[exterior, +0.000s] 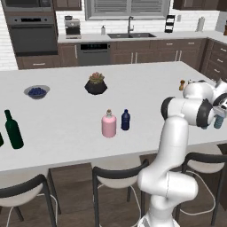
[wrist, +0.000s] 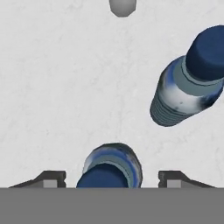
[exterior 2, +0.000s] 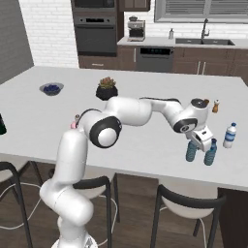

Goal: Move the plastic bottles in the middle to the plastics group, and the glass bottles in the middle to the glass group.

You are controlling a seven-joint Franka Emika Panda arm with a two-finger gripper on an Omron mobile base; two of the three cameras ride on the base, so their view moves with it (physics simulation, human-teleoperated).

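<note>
Bottles for sorting sit on the wide white island counter, with dark stools along its near edge. At the far left of the counter in the left base view stands a tall dark green wine bottle of the glass group. In the middle, the squat pink bottle with its tan stopper stands just beside the dark navy bottle, the two apart by a narrow gap. Further back are a black pot of succulents and a small blue bowl.

The arm reaches out to the right end of the counter, where the gripper hangs over the plastics. In the hand view a teal-blue bottle with a dark blue cap stands upright between the fingertips, which are spread wide and clear of its sides, so the gripper is open. A second blue-capped bottle stands near it, and in the right base view a clear blue-capped bottle stands a little further right. A small shaker sits behind them
</note>
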